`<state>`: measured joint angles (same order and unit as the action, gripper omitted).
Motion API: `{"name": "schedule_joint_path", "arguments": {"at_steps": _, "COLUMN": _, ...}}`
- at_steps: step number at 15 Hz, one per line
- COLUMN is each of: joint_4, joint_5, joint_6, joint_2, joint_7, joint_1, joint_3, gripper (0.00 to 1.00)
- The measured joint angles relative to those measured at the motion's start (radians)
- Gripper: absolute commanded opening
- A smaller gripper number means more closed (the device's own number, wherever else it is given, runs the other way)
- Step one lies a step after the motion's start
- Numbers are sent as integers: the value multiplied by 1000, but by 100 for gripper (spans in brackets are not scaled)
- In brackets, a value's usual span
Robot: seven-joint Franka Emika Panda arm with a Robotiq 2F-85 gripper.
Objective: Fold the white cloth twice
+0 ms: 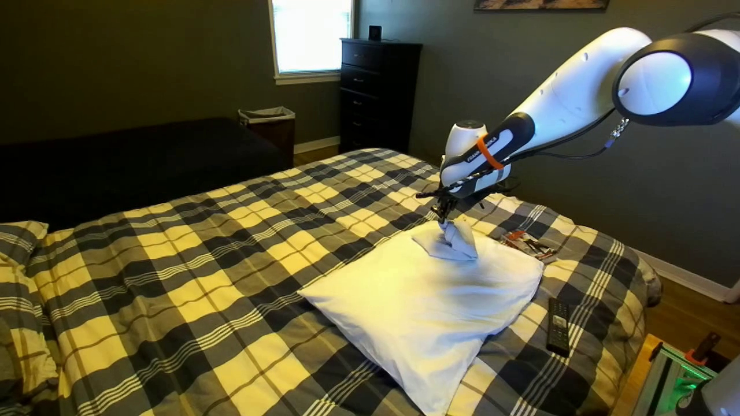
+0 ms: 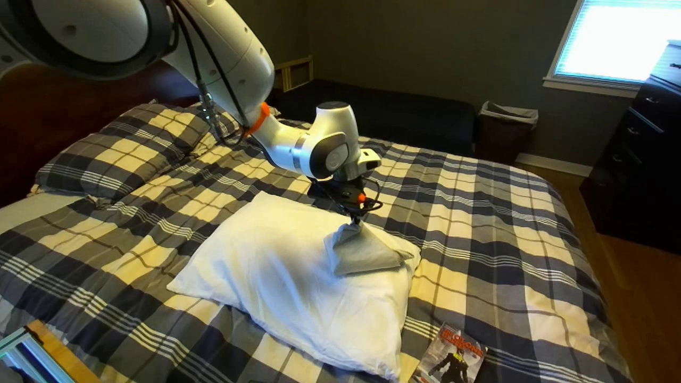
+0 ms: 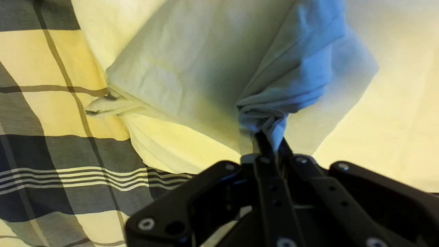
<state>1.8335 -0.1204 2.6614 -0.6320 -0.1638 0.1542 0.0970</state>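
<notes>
The white cloth [image 1: 461,244] looks pale grey and lies bunched on the big white pillow [image 1: 399,312], near one edge. In an exterior view the cloth [image 2: 367,254] rises to a peak under the fingers, with its lower part resting on the pillow [image 2: 266,266]. My gripper [image 1: 443,219] points down above the pillow. In the wrist view the gripper [image 3: 272,142] is shut on a gathered, creased part of the cloth [image 3: 192,65]. A flap of cloth spreads to either side of the fingers. The fingertips are partly hidden by the fabric.
The plaid bedspread [image 1: 173,277] lies under the pillow. A magazine [image 2: 452,356] and a black remote [image 1: 558,326] lie on the bed beside the pillow. Plaid pillows [image 2: 133,143] are at the headboard. A dark dresser [image 1: 378,92] and a hamper [image 2: 505,130] stand beyond the bed.
</notes>
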Motion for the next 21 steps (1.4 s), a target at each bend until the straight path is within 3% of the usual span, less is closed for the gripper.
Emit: {"name": "schedule_joint_path", "arguments": {"at_steps": 21, "joint_4": -177, "joint_5": 117, "joint_6": -2, "joint_2": -154, "joint_7": 0, "joint_1": 28, "joint_3": -70, "gripper": 1}}
